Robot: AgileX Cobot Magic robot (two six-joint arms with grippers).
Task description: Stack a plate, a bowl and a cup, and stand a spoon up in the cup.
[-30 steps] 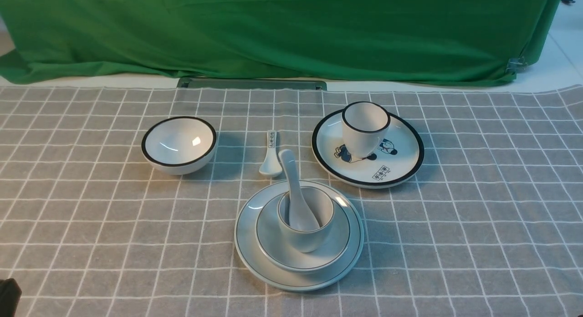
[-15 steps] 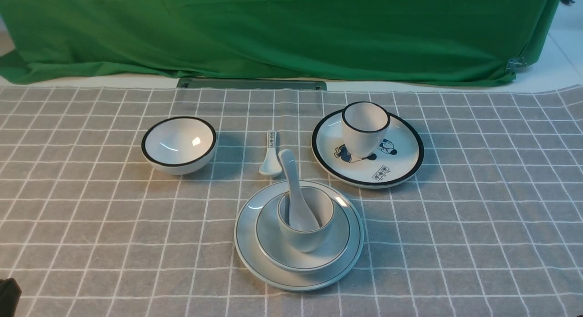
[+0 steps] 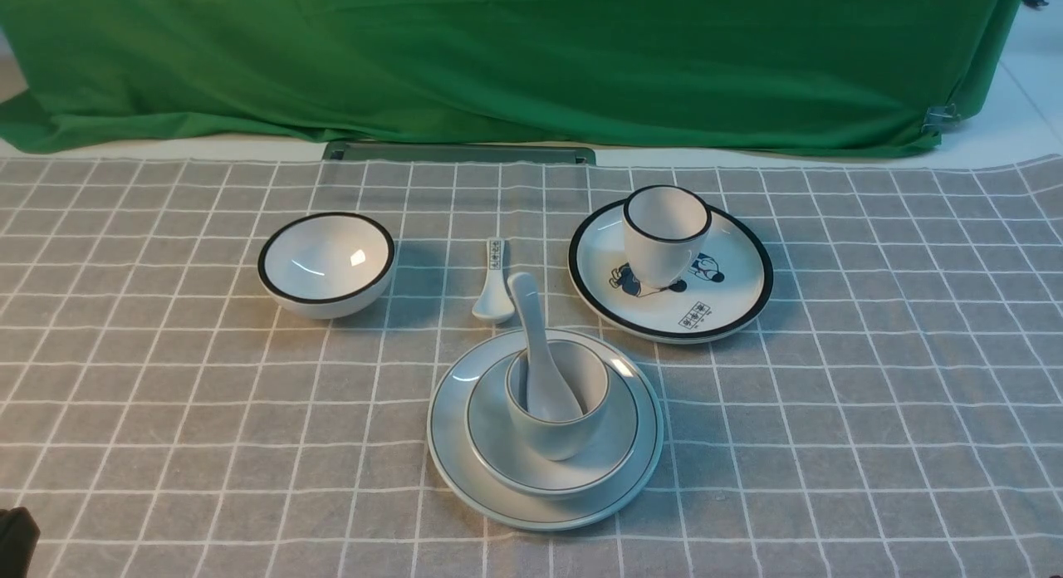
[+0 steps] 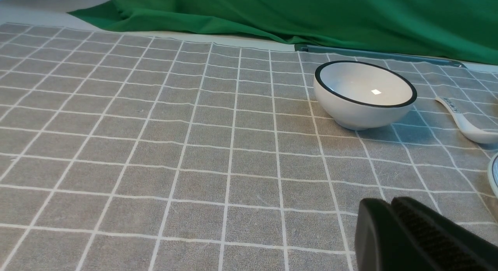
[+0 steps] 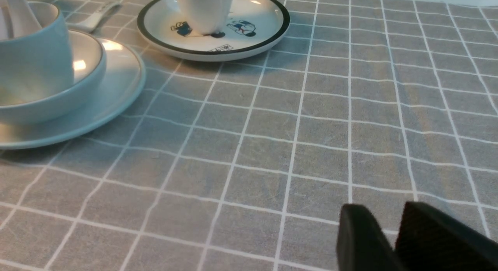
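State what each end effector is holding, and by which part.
Nothing is held. The left end effector is shut on nothing, and the right end effector has nothing between its fingers. Both sit over bare cloth.

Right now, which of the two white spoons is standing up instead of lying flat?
The larger plain white ceramic spoon, propped in the pale cup; the small patterned-handle spoon lies on the cloth.

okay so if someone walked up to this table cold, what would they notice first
Probably the pale stack near the front centre: a plate holding a bowl, a cup in it and a white spoon standing in the cup. Behind it to the right, a black-rimmed cup stands on a cartoon plate.
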